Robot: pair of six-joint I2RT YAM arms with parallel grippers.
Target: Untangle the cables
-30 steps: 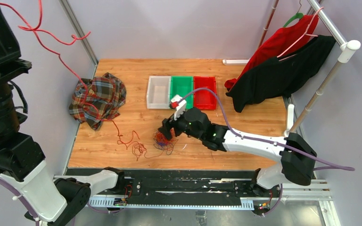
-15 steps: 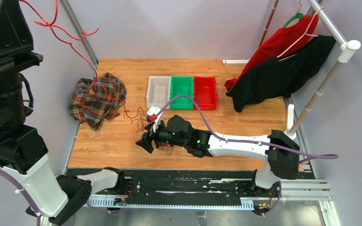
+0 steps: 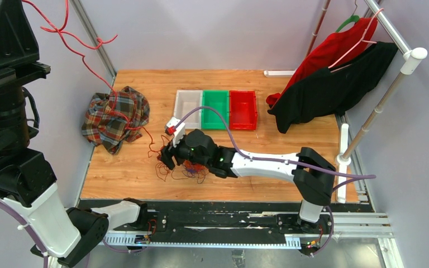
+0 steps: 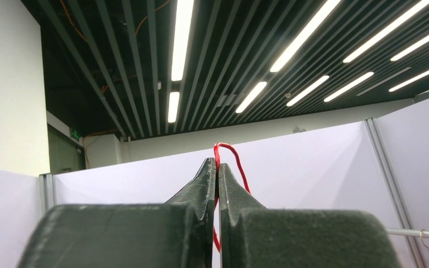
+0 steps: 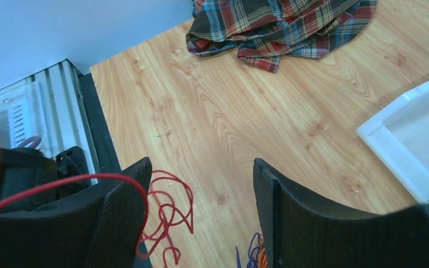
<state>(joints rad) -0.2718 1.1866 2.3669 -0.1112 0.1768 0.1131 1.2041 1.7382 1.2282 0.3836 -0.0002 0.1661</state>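
Observation:
A tangle of red, orange and purple cables [image 3: 189,168] lies on the wooden table [image 3: 290,142] near its front. One red cable [image 3: 92,70] rises from it, over a plaid shirt [image 3: 114,117], up to the top left. My left gripper [image 4: 217,164] points at the ceiling and is shut on that red cable [image 4: 236,161]. My right gripper [image 3: 166,158] hovers open at the tangle's left end. In the right wrist view its fingers [image 5: 120,220] straddle bare wood, with red loops [image 5: 170,215] beside the left one and purple and orange strands [image 5: 250,255] by the right one.
A white bin [image 3: 188,109], a green bin [image 3: 215,109] and a red bin [image 3: 242,109] stand in a row behind the tangle. The plaid shirt [image 5: 279,22] lies at the left. Red and black garments [image 3: 329,84] hang from a rack at the right.
My right arm swung left across the tangle and its jaws narrowed a little. The left arm stayed almost still, while the red cable's loose loops moved up toward the shirt.

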